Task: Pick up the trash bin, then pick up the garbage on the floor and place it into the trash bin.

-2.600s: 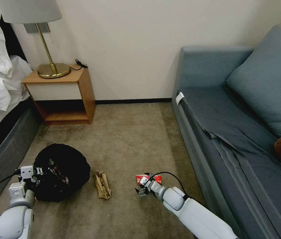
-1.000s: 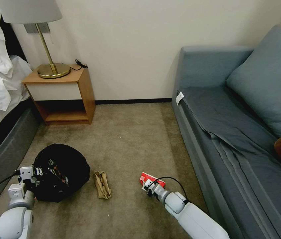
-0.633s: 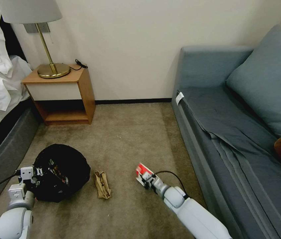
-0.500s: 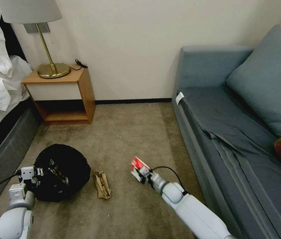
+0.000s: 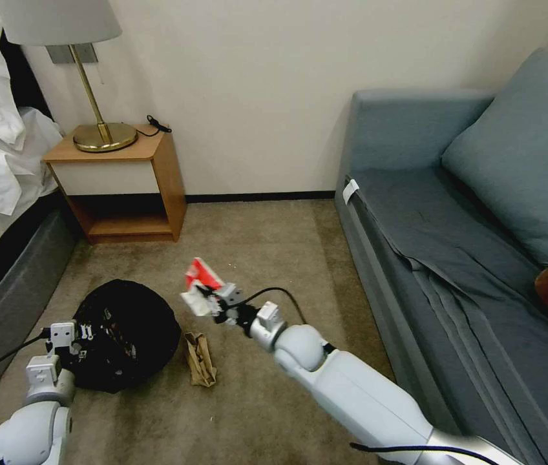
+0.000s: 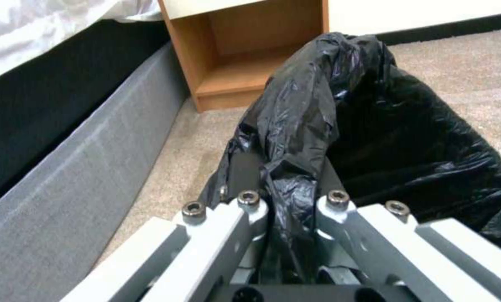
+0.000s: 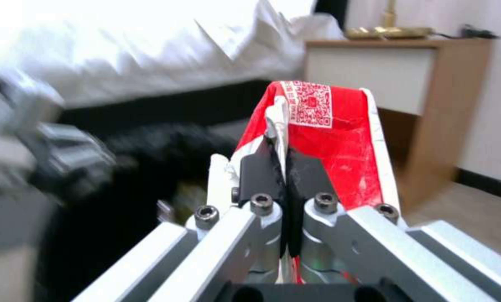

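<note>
The trash bin (image 5: 125, 332), lined with a crinkly black bag, stands on the carpet at the lower left. My left gripper (image 5: 79, 334) is shut on its bag-covered rim (image 6: 295, 167). A red-and-white crumpled wrapper (image 5: 201, 284), one piece of the garbage, hangs in the air just right of the bin, with my right gripper (image 5: 217, 303) shut on it. The right wrist view shows the black pads (image 7: 262, 174) pinched on that wrapper (image 7: 334, 142). A crumpled tan-brown scrap (image 5: 199, 359) lies on the floor beside the bin.
A wooden nightstand (image 5: 125, 187) with a brass lamp (image 5: 96, 97) stands against the far wall. The bed (image 5: 2, 213) runs along the left, a blue sofa (image 5: 468, 245) along the right. Open carpet (image 5: 267, 252) lies between them.
My right gripper has lifted the red-and-white wrapper off the floor and carried it left and up toward the bin. The left gripper and bin have shifted only slightly.
</note>
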You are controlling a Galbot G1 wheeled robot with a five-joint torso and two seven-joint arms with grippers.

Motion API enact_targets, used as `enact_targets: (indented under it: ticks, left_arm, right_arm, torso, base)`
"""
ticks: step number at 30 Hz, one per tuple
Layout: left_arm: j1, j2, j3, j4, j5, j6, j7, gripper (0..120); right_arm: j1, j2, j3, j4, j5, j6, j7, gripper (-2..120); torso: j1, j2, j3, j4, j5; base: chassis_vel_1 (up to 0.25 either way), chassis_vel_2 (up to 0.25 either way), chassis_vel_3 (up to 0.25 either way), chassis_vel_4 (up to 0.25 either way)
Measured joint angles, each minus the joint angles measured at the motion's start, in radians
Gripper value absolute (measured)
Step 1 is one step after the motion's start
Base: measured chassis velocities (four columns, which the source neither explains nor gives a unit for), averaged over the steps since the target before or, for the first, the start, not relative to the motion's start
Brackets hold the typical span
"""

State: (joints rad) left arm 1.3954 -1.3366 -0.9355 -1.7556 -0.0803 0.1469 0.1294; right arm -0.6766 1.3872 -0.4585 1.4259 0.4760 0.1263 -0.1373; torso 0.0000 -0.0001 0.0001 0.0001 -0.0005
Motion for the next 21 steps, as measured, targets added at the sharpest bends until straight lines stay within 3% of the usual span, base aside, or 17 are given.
enact_targets:
  ticks: [10,21]
  left_arm:
    - [-0.009,0.006,-0.001,-0.025,-0.013,0.002,0.006,4]
    - [-0.012,-0.004,0.007,-0.025,-0.018,0.002,0.010,4]
  right_arm:
    - [0.031,0.197,-0.057,-0.140,0.046,0.028,0.025,0]
    - [0.033,0.225,-0.069,-0.260,0.011,0.051,0.046,0]
  torso:
    - [0.000,0.000,0.000,-0.0001,0.0001]
    - [0.000,0.000,0.000,-0.0003,0.0003]
  base:
    - [0.000,0.000,0.000,0.000]
    - [0.000,0.000,0.000,0.000]
